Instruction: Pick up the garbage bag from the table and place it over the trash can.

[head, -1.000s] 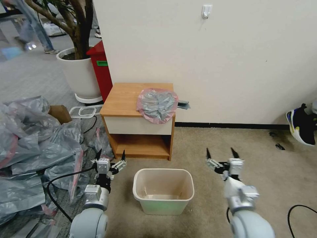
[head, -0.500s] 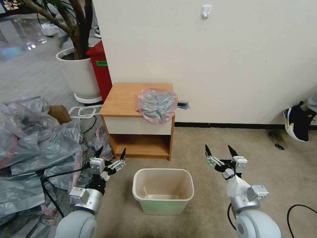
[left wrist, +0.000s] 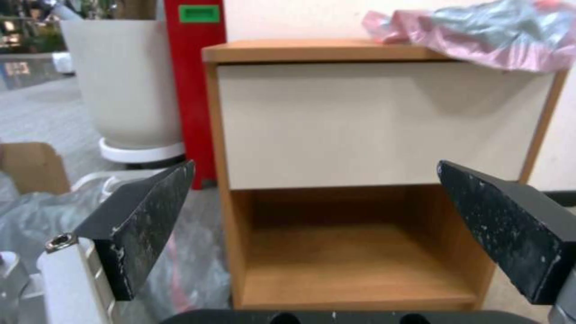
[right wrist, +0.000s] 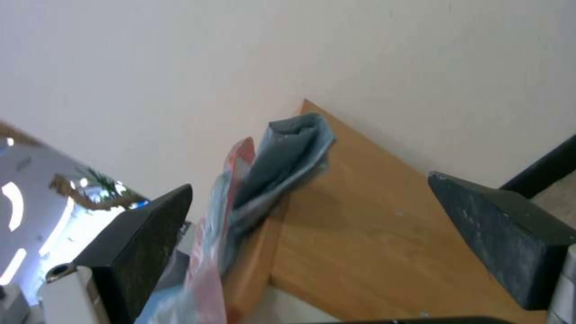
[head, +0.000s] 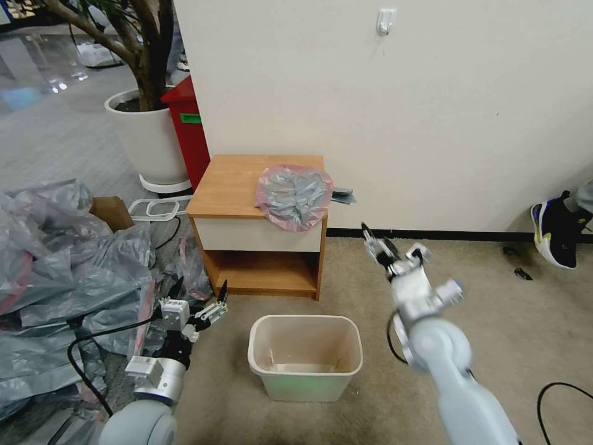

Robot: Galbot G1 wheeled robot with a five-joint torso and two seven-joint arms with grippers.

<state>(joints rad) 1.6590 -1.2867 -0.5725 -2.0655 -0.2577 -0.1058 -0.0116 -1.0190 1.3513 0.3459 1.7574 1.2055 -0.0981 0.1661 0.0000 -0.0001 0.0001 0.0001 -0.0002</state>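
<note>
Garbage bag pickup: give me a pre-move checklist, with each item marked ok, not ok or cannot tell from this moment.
1. Garbage bag lies on the table, overhanging its front edge, nothing on top: ok.
2. Right gripper open, raised beside the table's right side, not touching the bag: ok.
3. Right wrist view has the bag's folded edge between the fingers, farther off: ok.
4. Left gripper open, low in front of the table's lower shelf, apart from the bag: ok.
5. Trash can upright on the carpet, mouth uncovered: ok.
6. Whether the bag's rim will separate for gripping: cannot tell.
</note>
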